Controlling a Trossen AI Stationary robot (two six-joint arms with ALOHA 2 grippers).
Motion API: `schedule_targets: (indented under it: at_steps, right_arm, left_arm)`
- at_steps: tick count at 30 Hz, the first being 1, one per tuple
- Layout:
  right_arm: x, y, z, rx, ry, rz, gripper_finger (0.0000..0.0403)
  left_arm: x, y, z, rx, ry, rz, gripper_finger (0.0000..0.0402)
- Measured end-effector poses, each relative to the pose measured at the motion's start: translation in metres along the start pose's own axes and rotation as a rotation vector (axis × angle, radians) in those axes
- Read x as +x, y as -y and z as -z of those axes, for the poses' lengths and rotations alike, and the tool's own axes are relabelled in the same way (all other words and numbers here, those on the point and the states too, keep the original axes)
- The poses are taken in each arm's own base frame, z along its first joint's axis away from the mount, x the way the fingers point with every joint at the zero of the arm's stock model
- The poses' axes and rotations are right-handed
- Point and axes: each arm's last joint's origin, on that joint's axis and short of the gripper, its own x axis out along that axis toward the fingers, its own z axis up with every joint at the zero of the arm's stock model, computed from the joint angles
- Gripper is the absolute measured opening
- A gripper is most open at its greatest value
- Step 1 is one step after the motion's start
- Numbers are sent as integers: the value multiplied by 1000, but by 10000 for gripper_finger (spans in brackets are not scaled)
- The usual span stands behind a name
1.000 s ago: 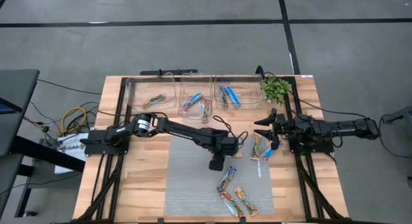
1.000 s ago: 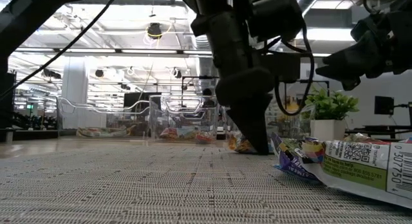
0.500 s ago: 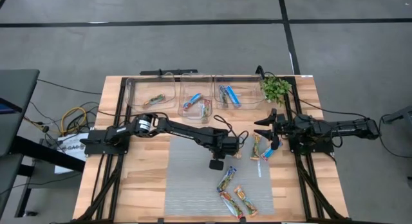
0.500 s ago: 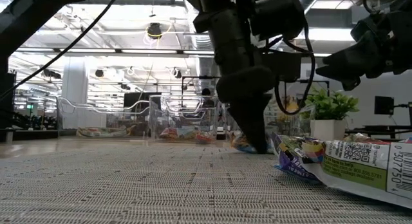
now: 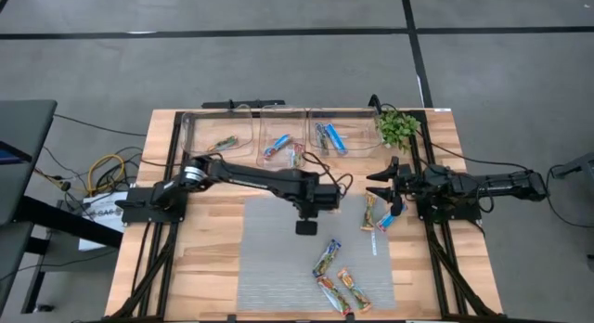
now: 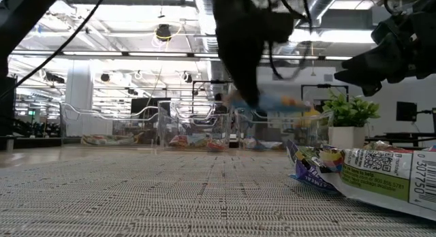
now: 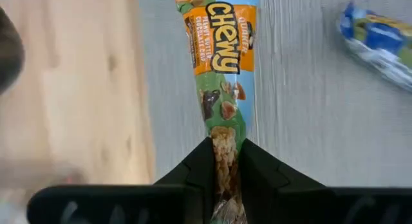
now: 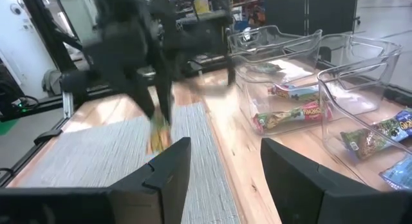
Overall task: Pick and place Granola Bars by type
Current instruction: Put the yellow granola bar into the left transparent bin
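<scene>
Step in hand: I judge this to be the carry to the bins; the left gripper (image 7: 226, 166) has its jaws closed on one end of an orange-and-green granola bar (image 7: 223, 69), which hangs clear of the mat.
Left gripper position: over the grey mat (image 5: 269, 267), between the loose bars and the bins.
Carry advice: I keep the bar high enough to clear the bin walls and travel smoothly, since the pinch is on the wrapper end only and the bar could swing or slip.
Drop target: three clear bins (image 5: 278, 137) along the far edge; I match the wrapper to a bin's contents before opening the jaws.
Right gripper (image 8: 219, 163): waits at the right edge of the bench, jaws part open, holding nothing.
Remaining bars: several loose bars (image 5: 327, 258) on the mat's near part, two more (image 5: 371, 212) just beside the right gripper.
Surface: wooden bench (image 5: 200, 258) with a ribbed mat at its middle; small green plant (image 5: 397, 126) at the far right corner.
Room: grey floor, cables to the left; a large lit hall shows beyond the bench.
</scene>
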Motion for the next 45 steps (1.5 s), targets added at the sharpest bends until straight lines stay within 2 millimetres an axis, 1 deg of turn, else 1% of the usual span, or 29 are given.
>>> schedule_targets:
  at_steps: [6, 13, 16, 20, 26, 29, 32, 37, 41, 45]
  right_arm:
    - [0, 0, 0, 0, 0, 0, 180]
    - [0, 0, 0, 0, -1, 0, 183]
    - [0, 0, 0, 0, -1, 0, 181]
    - [0, 0, 0, 0, 0, 0, 180]
    - [0, 0, 0, 0, -1, 0, 183]
    - [0, 0, 0, 0, -1, 0, 181]
    - [0, 0, 0, 0, -1, 0, 180]
    - [0, 0, 0, 0, 0, 0, 182]
    - [0, 0, 0, 0, 0, 0, 182]
    - [0, 0, 0, 0, 0, 0, 180]
  left_arm:
    - [-52, -14, 15, -75, -24, -20, 50]
    - [-104, -43, 47, -201, -70, -116, 50]
    - [-126, -58, 64, -289, -64, -155, 50]
    - [-152, -81, 93, -422, -66, -232, 50]
    - [-182, -115, 138, -590, -59, -350, 50]
    - [-192, -129, 161, -659, -56, -393, 50]
    - [-196, -141, 184, -729, -68, -416, 50]
    - [-197, -155, 218, -811, -100, -449, 50]
    - [-193, -163, 233, -810, -93, -468, 50]
    - [-181, -172, 240, -811, -71, -477, 50]
